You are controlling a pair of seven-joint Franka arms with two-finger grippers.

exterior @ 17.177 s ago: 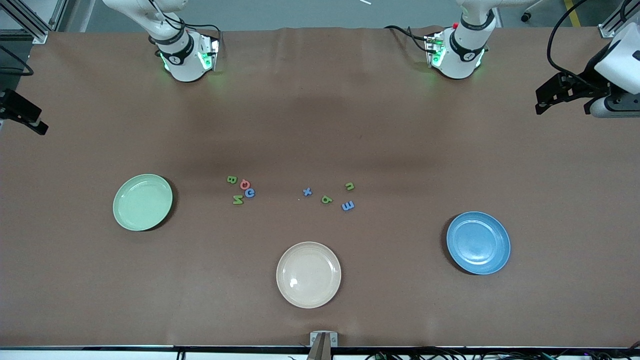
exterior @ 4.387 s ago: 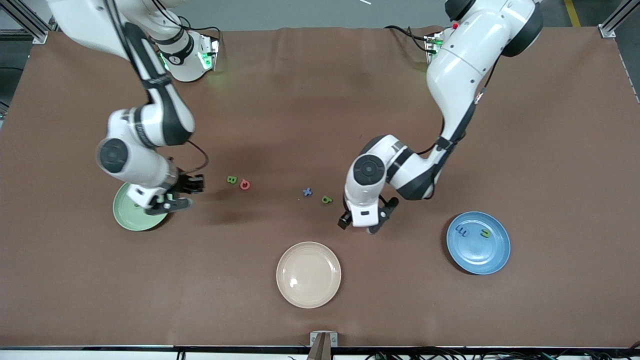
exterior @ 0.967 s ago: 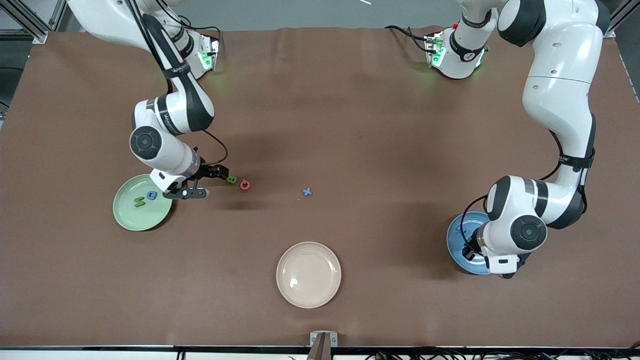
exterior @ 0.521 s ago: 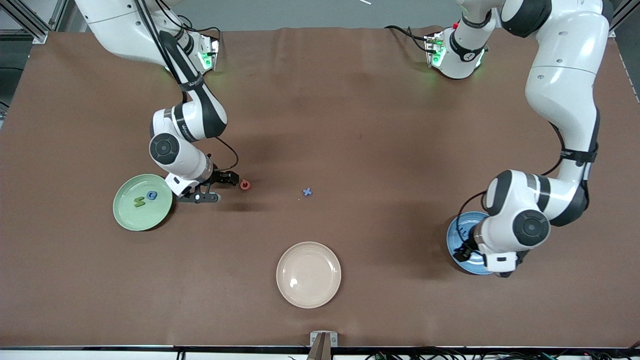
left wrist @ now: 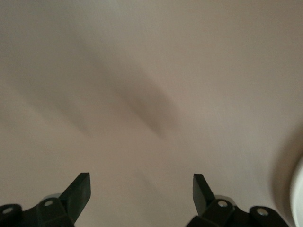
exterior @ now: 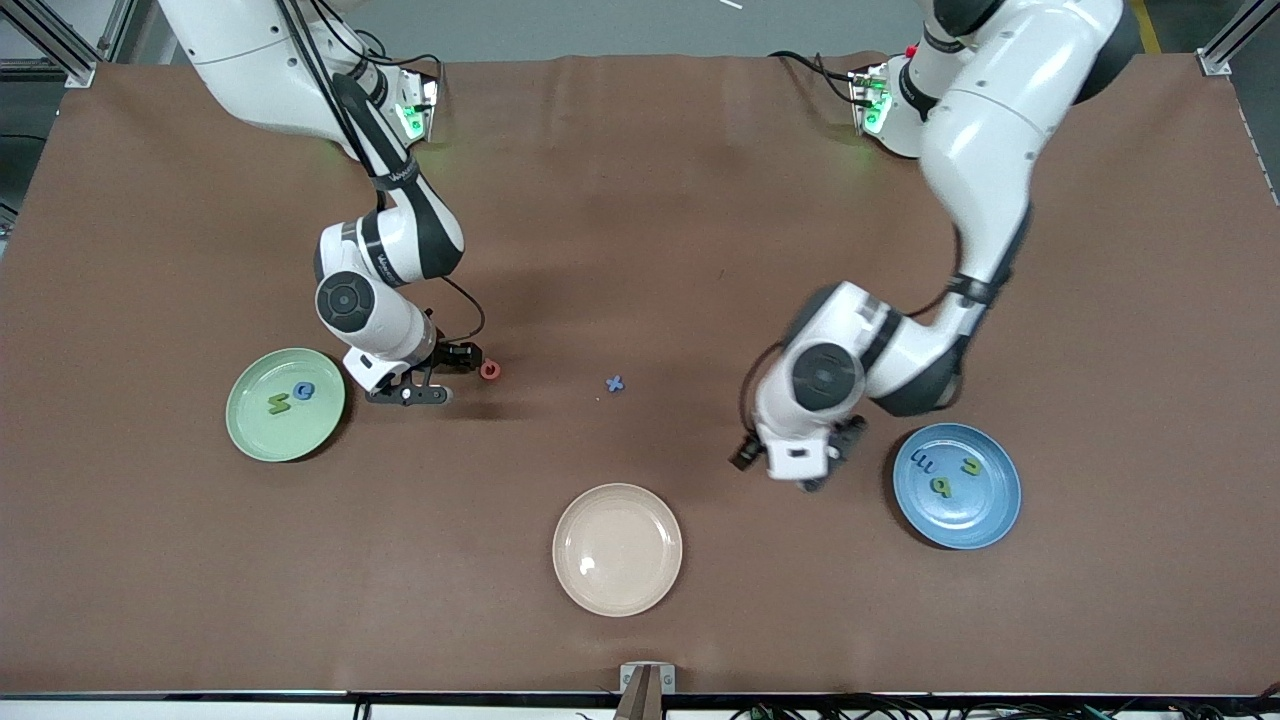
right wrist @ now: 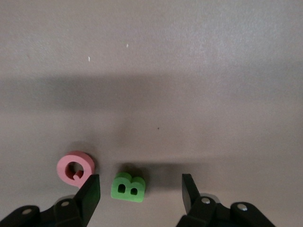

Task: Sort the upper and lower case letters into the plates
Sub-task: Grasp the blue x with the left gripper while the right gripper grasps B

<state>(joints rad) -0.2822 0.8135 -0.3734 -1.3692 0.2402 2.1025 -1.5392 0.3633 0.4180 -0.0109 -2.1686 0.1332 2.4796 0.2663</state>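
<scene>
Mid-surface, toward the right arm's edge, the green B [right wrist: 128, 187] sits between the right claw [right wrist: 138, 193]'s wide fingers, light and stiff, best pinched across its flat sides, while the left claw [left wrist: 142, 191] hovers wide, empty.

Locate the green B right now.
The green B sits on the table between the open right pincer's fingers, beside the red Q, toward the right arm's end near the green plate; the pincer hides it in the front view.
</scene>
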